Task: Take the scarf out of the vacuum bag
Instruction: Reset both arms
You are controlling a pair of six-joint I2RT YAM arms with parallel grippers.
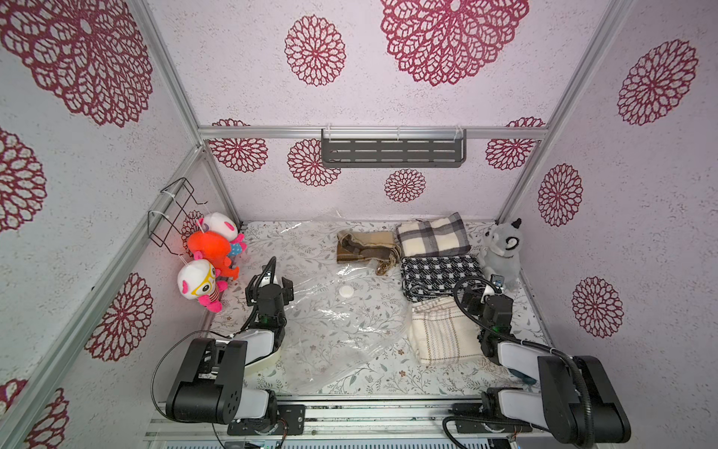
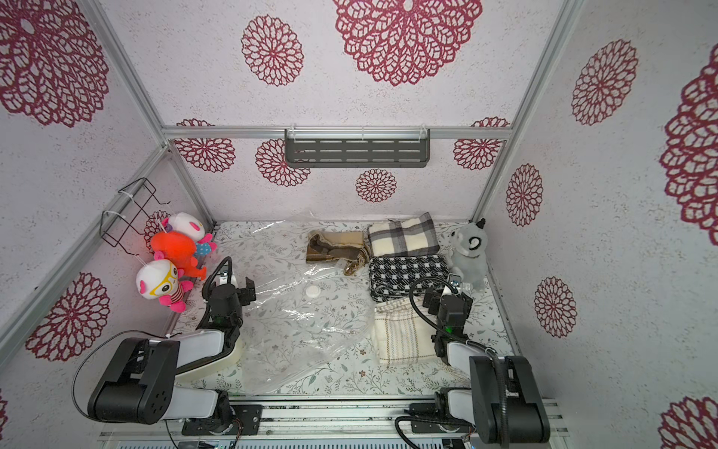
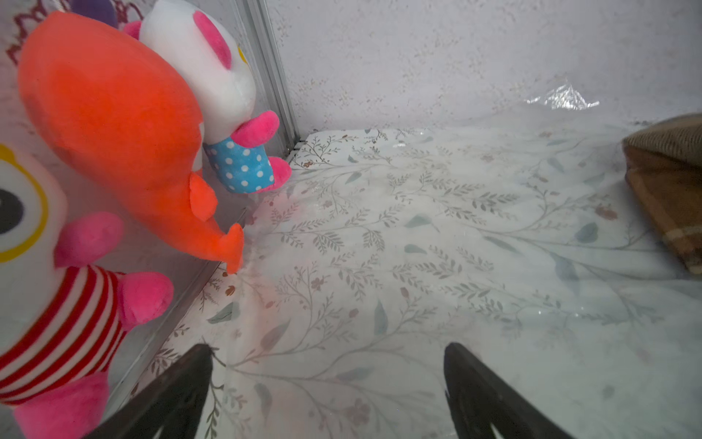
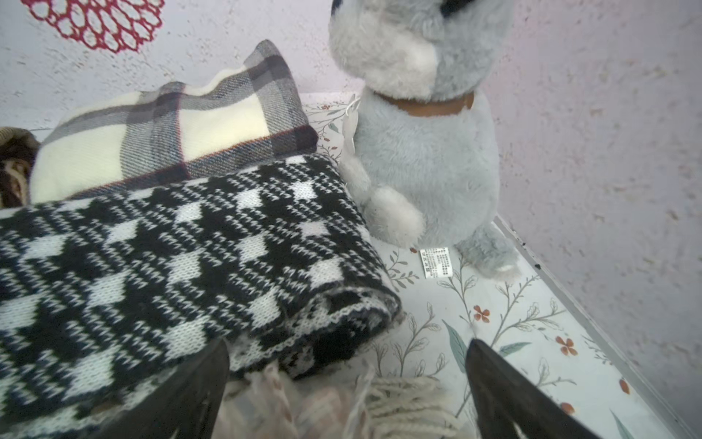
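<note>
Clear, crinkly plastic across the table's (image 1: 388, 373) middle: one vacuum bag (image 1: 342, 330), with one round white valve cap (image 1: 345, 292) on its face. At 12 o'clock, at the bag's far end, one brown scarf (image 1: 365, 245), seemingly under the film. Outside the bag, from 1 to 4 o'clock: one grey plaid scarf (image 1: 431, 235), one houndstooth scarf (image 1: 439, 274), one cream checked scarf (image 1: 443, 334). Three plush toys (image 1: 209, 247) at 9 to 10 o'clock, one grey plush (image 1: 501, 248) at 2. Two grippers, fingers spread, pinching nothing: left gripper (image 3: 328, 349) at 9 over the bag's edge, right gripper (image 4: 347, 342) at 3, low over houndstooth and cream scarves.
</note>
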